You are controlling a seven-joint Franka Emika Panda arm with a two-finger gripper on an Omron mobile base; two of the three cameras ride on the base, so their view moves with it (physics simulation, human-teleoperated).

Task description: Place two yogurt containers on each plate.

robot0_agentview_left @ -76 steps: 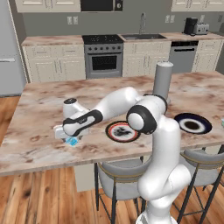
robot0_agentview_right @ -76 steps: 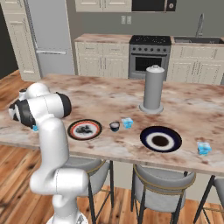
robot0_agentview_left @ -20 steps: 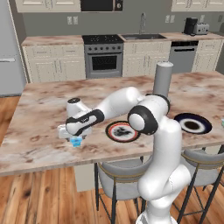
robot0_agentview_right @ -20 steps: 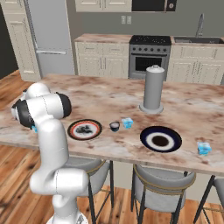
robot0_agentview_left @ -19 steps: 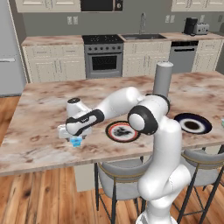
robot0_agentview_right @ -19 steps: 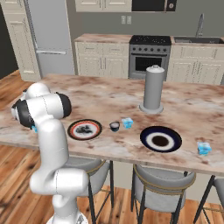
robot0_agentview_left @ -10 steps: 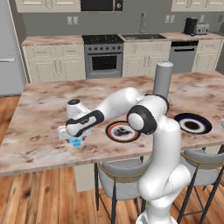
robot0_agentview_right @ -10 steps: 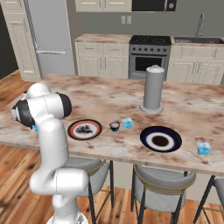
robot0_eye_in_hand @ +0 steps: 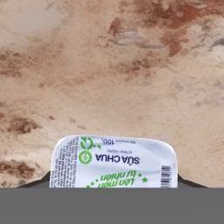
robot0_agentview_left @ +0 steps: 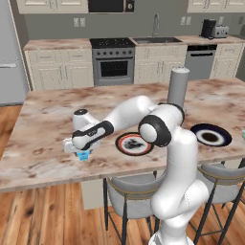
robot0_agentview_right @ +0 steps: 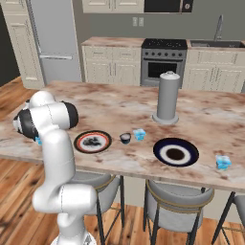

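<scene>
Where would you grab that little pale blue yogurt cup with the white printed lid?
Probably by two opposite side walls, coming straight down from above. The pale blue yogurt cup sits upright on the marble island counter, squat with a flat lid, so its sides are free. The gripper is already over it.

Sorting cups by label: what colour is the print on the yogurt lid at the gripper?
Green print on a white lid, with a small black barcode; clearest in the hand view.
</scene>
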